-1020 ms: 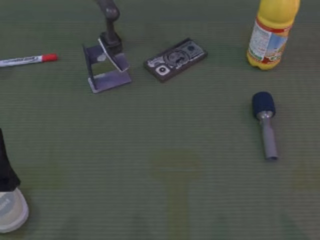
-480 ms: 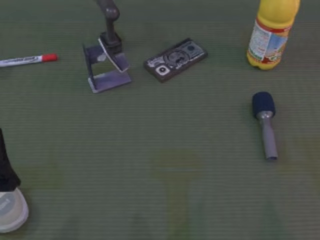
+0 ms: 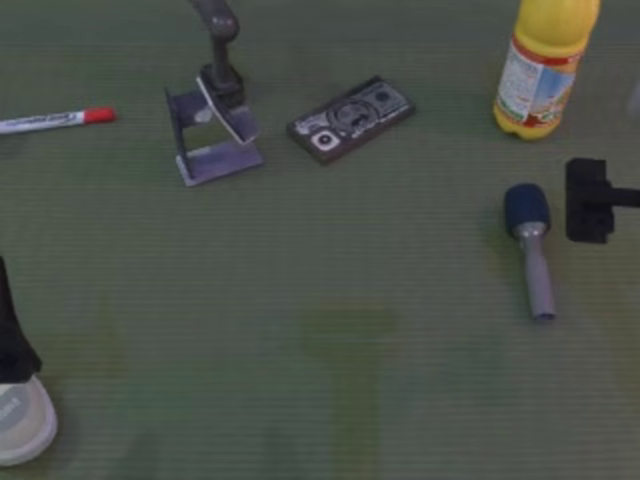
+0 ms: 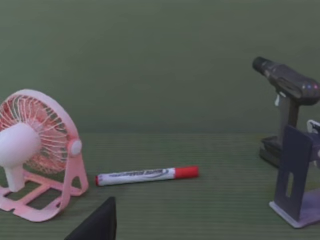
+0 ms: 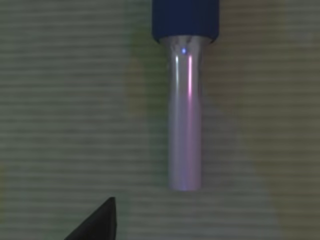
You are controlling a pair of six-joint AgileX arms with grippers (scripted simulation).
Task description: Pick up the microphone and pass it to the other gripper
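The microphone (image 3: 534, 255) lies flat on the green table at the right, with its navy foam head toward the far side and its grey handle toward the near edge. My right gripper (image 3: 586, 200) hovers just to the right of the head, open and holding nothing. In the right wrist view the handle (image 5: 185, 115) lies below the gripper, and one black fingertip (image 5: 102, 222) shows well off to its side. My left gripper (image 3: 12, 335) is parked at the near left edge, open and empty, with one fingertip (image 4: 102, 225) in its wrist view.
A yellow bottle (image 3: 545, 65) stands behind the microphone at the far right. A dark flat device (image 3: 350, 117) lies at the far middle, beside a grey stand (image 3: 215, 125) with a dark drill-shaped tool behind it. A red-capped marker (image 3: 55, 120) lies far left, with a pink fan (image 4: 37, 150) near it.
My right gripper has come into the top view from the right edge and now sits beside the microphone's head. The microphone and the left arm have not moved.
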